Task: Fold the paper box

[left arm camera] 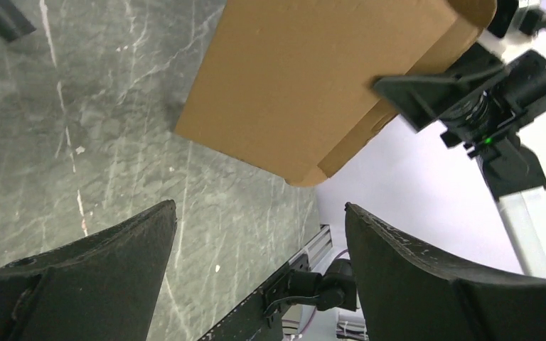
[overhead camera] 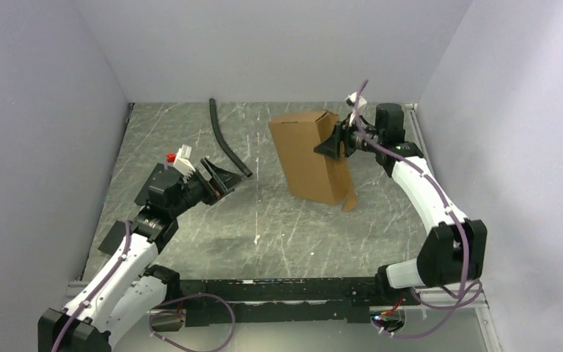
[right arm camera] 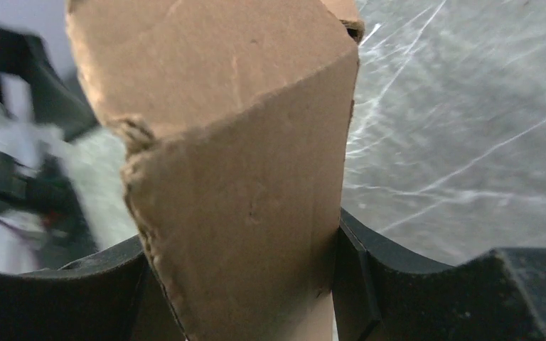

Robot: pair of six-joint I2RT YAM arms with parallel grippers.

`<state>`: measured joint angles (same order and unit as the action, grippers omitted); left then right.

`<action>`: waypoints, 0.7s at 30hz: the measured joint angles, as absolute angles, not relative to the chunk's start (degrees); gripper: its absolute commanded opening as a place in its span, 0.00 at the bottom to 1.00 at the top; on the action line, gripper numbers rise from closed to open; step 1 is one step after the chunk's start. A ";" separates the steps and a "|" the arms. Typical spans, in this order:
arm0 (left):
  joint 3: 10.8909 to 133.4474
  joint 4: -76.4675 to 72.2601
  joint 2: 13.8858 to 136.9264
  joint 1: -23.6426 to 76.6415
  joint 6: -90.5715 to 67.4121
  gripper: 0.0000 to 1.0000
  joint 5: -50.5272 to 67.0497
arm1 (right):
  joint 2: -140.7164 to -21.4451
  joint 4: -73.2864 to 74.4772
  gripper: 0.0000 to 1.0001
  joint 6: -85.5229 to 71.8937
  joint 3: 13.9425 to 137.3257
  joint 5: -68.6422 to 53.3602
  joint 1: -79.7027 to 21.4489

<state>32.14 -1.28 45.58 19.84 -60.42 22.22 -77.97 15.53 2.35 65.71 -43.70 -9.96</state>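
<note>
Obs: the paper box point(overhead camera: 309, 158) is plain brown cardboard, folded up closed, standing on end and leaning slightly, just right of centre on the table point(overhead camera: 190, 220). A small flap point(overhead camera: 350, 200) juts from its bottom right corner. My right claw point(overhead camera: 335, 144) pinches its right side.

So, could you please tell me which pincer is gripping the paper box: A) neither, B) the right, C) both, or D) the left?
B: the right pincer is clamped on the paper box, while the left pincer stands open, well apart from it.
</note>
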 measured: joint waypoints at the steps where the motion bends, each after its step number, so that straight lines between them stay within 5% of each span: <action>1: 31.03 -1.85 45.45 19.84 -60.45 0.92 22.31 | -78.98 14.39 0.50 -1.48 65.69 -45.71 -9.06; 13: 27.35 -8.54 51.31 19.84 -60.73 0.92 26.59 | -94.89 -16.71 0.57 -46.41 52.21 -56.21 -0.84; 21: 26.28 -13.34 57.34 19.84 -61.08 0.91 29.08 | -103.55 -19.86 0.86 -47.05 52.03 -55.53 -0.34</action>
